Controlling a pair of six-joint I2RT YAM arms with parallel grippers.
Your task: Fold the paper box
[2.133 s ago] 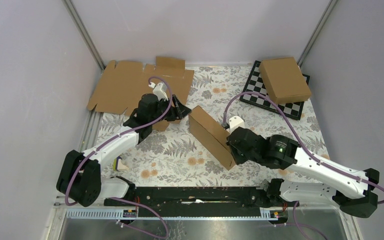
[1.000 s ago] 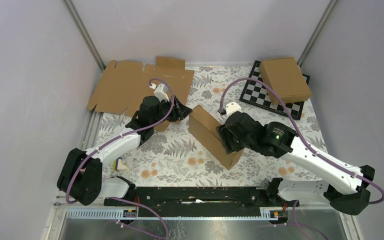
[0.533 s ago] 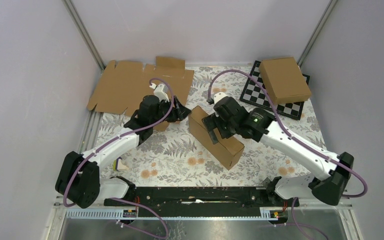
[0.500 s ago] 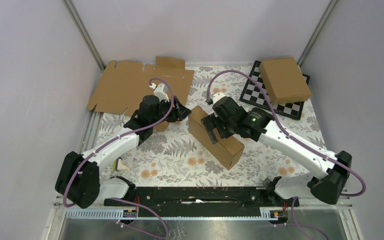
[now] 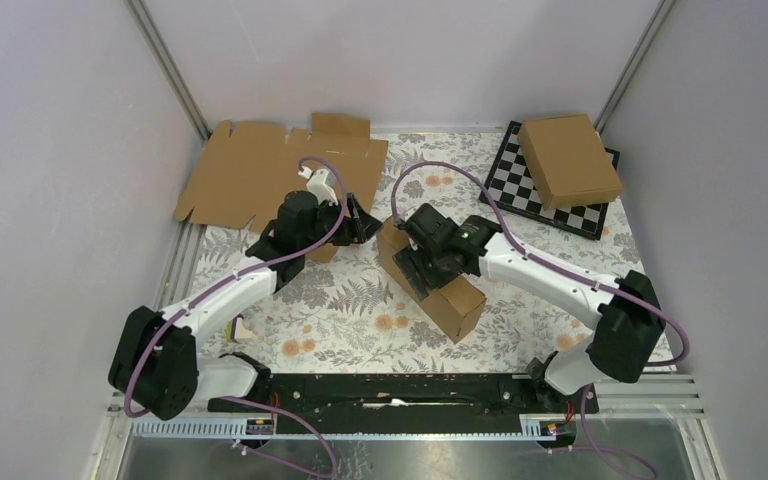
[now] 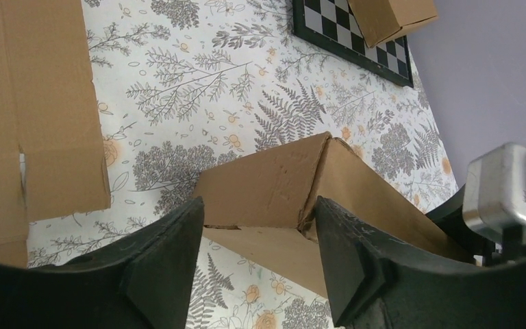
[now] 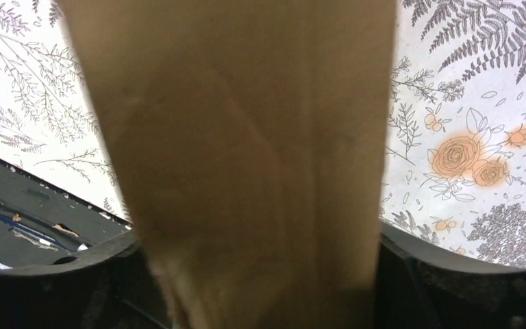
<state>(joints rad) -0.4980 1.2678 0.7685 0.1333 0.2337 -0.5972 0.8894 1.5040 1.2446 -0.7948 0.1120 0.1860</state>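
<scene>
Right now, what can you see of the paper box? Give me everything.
The paper box is plain brown cardboard, folded into a long block, with slightly dented faces and a small gap at the far corner seam. It lies diagonally mid-table on the floral cloth, far-left to near-right. The right gripper straddles its middle, a finger on each long side; contact is unclear. The left gripper is open just off its far end, apart.

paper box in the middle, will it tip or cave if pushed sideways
Likely tippy: the paper box appears to stand on a narrow side, so a sideways push could topple it. Probably light and crushable: thin plain cardboard, with end seams looking slightly open in the left wrist view. The right gripper straddling it may steady it.
</scene>
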